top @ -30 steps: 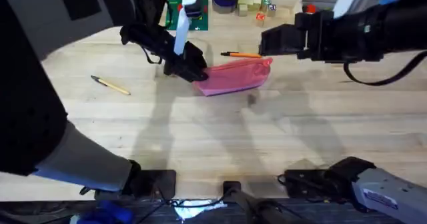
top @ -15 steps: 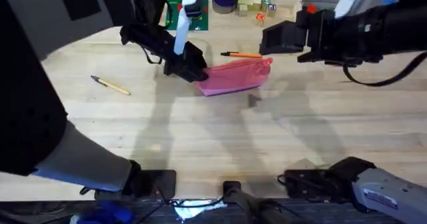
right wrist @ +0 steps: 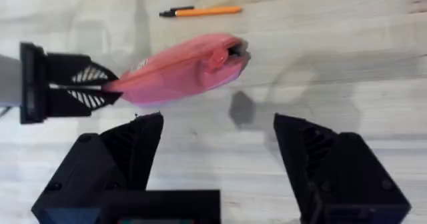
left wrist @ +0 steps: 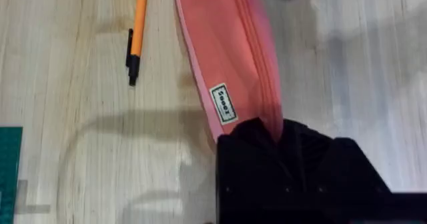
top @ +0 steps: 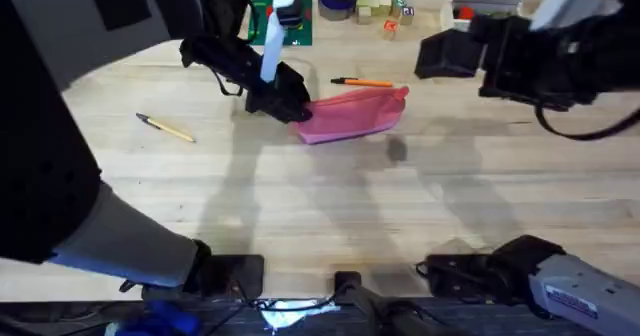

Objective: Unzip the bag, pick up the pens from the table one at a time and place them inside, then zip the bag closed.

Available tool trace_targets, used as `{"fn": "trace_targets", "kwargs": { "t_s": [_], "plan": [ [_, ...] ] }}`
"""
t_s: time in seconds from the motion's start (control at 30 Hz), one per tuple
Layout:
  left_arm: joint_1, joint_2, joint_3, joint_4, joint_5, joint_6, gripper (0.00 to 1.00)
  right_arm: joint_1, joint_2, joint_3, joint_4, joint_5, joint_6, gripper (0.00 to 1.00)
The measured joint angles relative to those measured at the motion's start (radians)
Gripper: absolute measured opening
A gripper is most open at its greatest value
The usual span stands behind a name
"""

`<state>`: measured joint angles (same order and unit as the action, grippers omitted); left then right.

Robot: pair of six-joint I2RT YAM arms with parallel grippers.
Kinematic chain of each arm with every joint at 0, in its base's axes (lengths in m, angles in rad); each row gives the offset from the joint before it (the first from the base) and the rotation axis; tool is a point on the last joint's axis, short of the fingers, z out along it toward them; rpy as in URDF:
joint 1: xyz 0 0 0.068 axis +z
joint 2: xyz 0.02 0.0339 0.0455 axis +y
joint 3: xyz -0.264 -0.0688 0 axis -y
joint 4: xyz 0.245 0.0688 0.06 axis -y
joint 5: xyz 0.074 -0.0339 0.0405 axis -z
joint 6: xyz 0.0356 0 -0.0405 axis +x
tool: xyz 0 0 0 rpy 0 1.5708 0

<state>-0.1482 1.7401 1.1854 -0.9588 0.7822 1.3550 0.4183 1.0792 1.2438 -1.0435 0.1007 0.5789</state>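
Overhead view is showing the pink pencil pouch [top: 352, 114] held up over the wooden table [top: 330, 206], a little past the middle. The left gripper [top: 288, 103] is clamping the near-left end of the pouch, with its fingers closed on the fabric; the left wrist view is showing the pouch [left wrist: 230, 64] running away from the black fingers, with a small white label on its side. The orange pen [top: 362, 81] is lying just beside the pouch, on its far side, not touching it. The yellowish-tan pen [top: 166, 128] is resting well apart, on the left part of the table. The right gripper [top: 450, 56] is hanging above the table to the right of the pouch, and in the right wrist view its two black fingers [right wrist: 127, 151] are standing wide apart, holding nothing.
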Motion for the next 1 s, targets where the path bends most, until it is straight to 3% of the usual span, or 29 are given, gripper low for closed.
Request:
{"fn": "trace_targets", "kwargs": {
  "t_s": [0.57, 1.0],
  "plan": [
    [0.000, 0.000, 0.000, 0.001, 0.000, 0.000, 0.041, 0.000, -0.008, -0.064, 0.083, 0.035, 0.107, 0.996],
    [0.000, 0.000, 0.000, 0.001, 0.000, 0.000, 0.041, 0.000, 0.153, -0.094, 0.172, 0.035, 0.184, 0.996]
  ]
}}
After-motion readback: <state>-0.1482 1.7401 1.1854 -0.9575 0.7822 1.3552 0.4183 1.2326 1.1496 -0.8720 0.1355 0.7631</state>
